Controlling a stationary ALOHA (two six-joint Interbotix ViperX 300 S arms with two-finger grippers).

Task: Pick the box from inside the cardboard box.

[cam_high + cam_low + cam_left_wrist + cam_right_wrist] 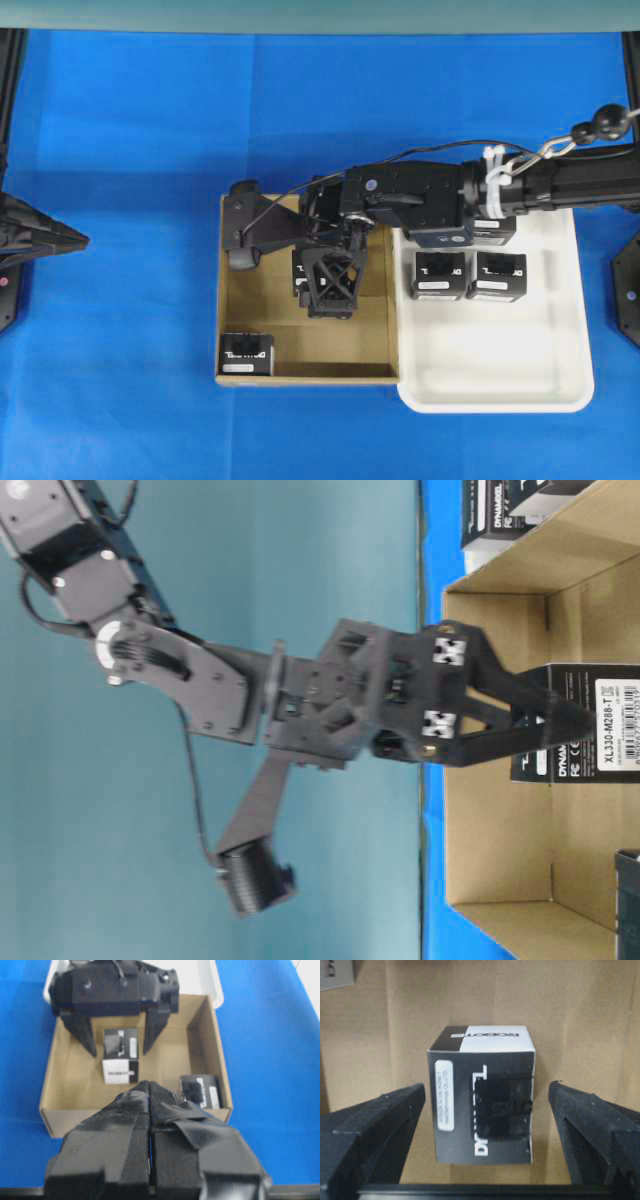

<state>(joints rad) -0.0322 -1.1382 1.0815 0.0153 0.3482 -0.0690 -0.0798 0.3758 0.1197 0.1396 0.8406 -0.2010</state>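
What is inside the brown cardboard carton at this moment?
Two small black boxes: one between the open right gripper's fingers, another in a corner of the brown cardboard carton. Overhead, the arm covers part of the floor; anything beneath is unseen.

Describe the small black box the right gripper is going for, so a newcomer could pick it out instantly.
Find the shallow brown cardboard carton left of the white plastic tray. Two small black boxes sit inside; the target black box stands mid-carton, between the fingers of the open right gripper. Its twin, the other black box, sits alone in the carton's near left corner.
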